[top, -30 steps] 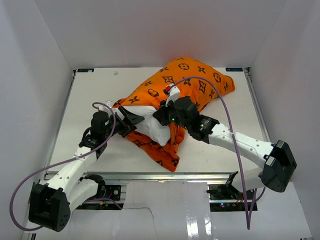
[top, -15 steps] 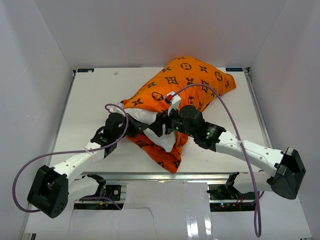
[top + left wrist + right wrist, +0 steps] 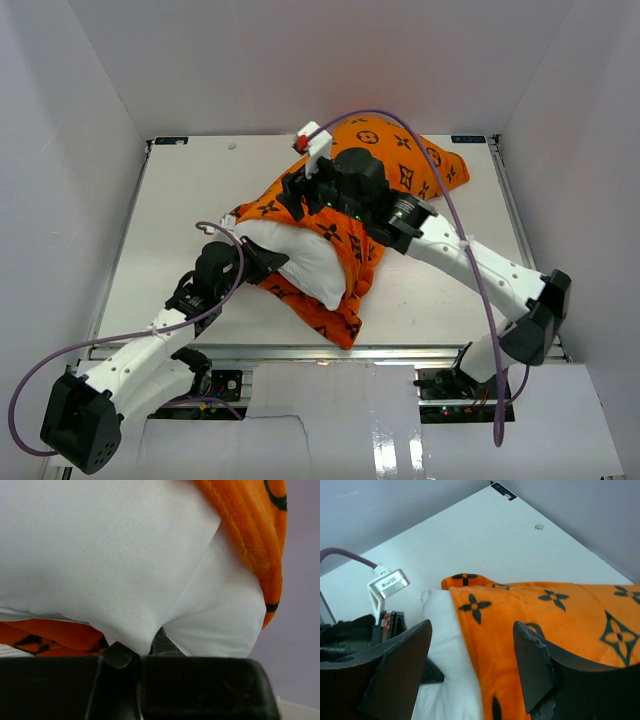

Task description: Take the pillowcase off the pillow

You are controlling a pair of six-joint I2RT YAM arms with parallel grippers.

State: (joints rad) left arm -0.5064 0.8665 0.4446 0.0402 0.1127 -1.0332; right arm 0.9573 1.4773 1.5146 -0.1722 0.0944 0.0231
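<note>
The white pillow [image 3: 300,258] pokes out of the open end of the orange pillowcase [image 3: 405,165] on the table. My left gripper [image 3: 262,262] is shut on the pillow's bare near-left end. In the left wrist view the white pillow [image 3: 100,555] is pinched between the jaws of my left gripper [image 3: 142,647], with the pillowcase [image 3: 250,520] edge at the right. My right gripper [image 3: 300,195] hovers open over the pillowcase's mouth. In the right wrist view my right gripper [image 3: 470,665] holds nothing, with the pillowcase [image 3: 560,615] and pillow [image 3: 440,645] beneath it.
The white table [image 3: 180,200] is ringed by white walls, with a metal rail [image 3: 300,352] along its near edge. A purple cable [image 3: 450,220] arcs above the right arm. The pillowcase's loose lower flap [image 3: 340,320] hangs close to the near edge.
My left gripper went from open to shut on the pillow's end. My right gripper let go, opened and rose toward the far side, over the pillowcase mouth. More white pillow shows now.
</note>
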